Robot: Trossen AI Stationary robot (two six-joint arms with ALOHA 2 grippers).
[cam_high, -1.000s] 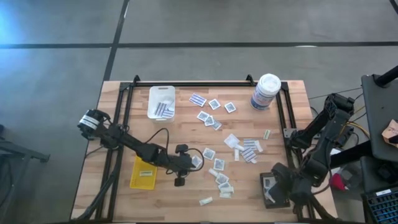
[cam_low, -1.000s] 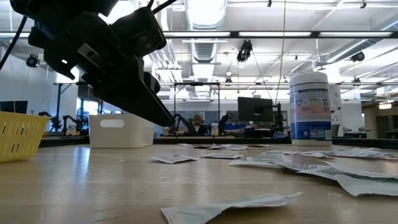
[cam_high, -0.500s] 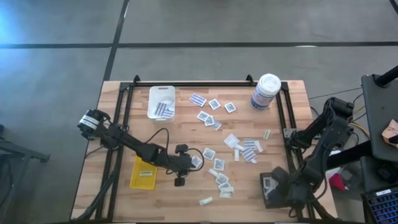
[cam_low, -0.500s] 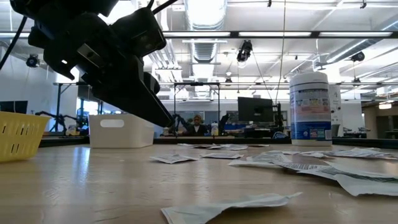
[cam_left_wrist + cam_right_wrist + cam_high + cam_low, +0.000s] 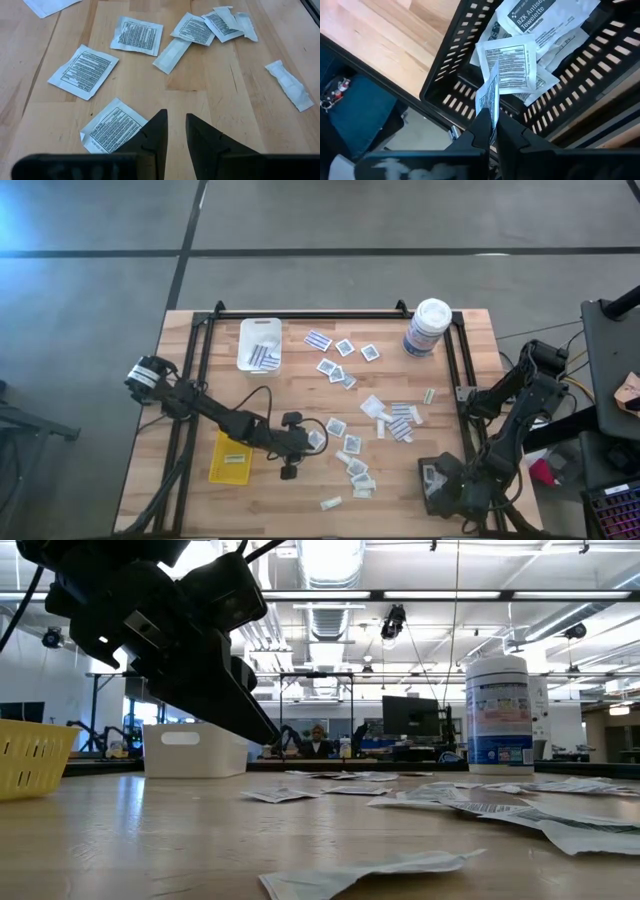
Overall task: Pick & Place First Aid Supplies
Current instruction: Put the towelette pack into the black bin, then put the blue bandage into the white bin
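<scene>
Now the right tool point(image 5: 492, 131) has slid back along the black tray point(image 5: 455, 75) toward the worktop's near right corner, jaws pinched on a white wipe packet point(image 5: 489, 97) above it, ready to drop, while the left tool point(image 5: 175, 131), narrowly parted, waits beside loose packets point(image 5: 132, 34).
</scene>
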